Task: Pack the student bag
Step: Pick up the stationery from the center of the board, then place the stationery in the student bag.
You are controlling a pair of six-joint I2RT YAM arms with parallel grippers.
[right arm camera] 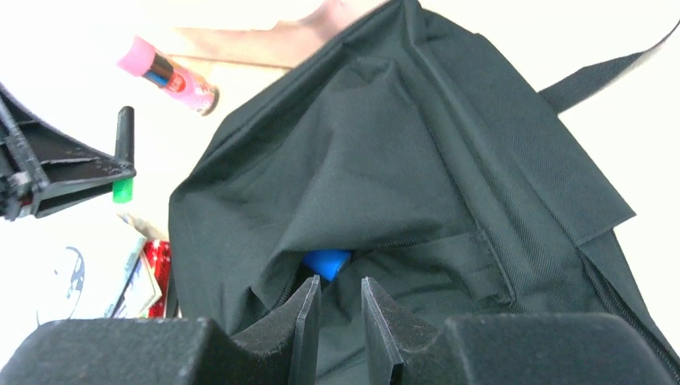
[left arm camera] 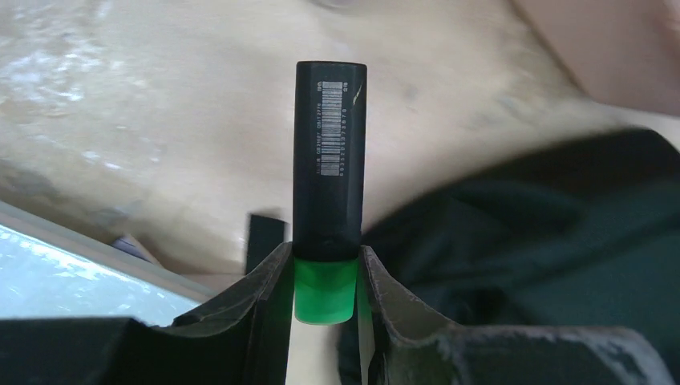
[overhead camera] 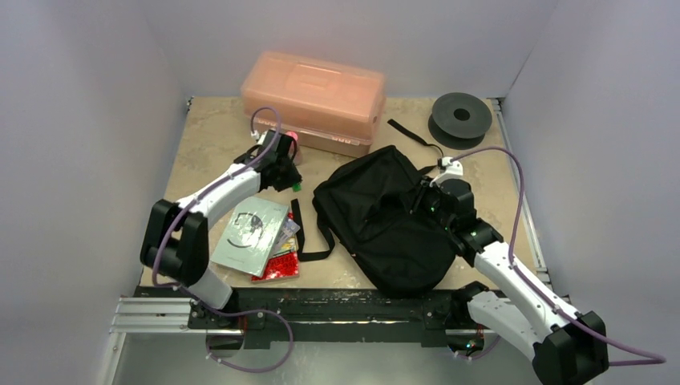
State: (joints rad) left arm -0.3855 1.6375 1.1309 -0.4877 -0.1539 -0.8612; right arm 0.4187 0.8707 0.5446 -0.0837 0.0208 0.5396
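Note:
The student bag (overhead camera: 385, 220) lies black and crumpled at the table's middle right, its zip mouth gaping. My right gripper (overhead camera: 429, 200) sits at its upper right edge. In the right wrist view its jaws (right arm camera: 340, 282) stand part open above the bag (right arm camera: 401, 144) fabric by the zip. A blue object (right arm camera: 326, 262) peeks from the opening just beyond them. My left gripper (overhead camera: 290, 178) hovers left of the bag, shut on a black highlighter (left arm camera: 330, 160) near its green end. The bag (left arm camera: 545, 241) shows dark at that view's right.
A translucent orange-pink box (overhead camera: 313, 100) stands at the back, a pink-capped tube of coloured pencils beside it. A black spool (overhead camera: 459, 116) sits at the back right. A grey-green booklet (overhead camera: 250, 233) and red packet (overhead camera: 281, 263) lie front left. A bag strap (overhead camera: 309, 233) trails between.

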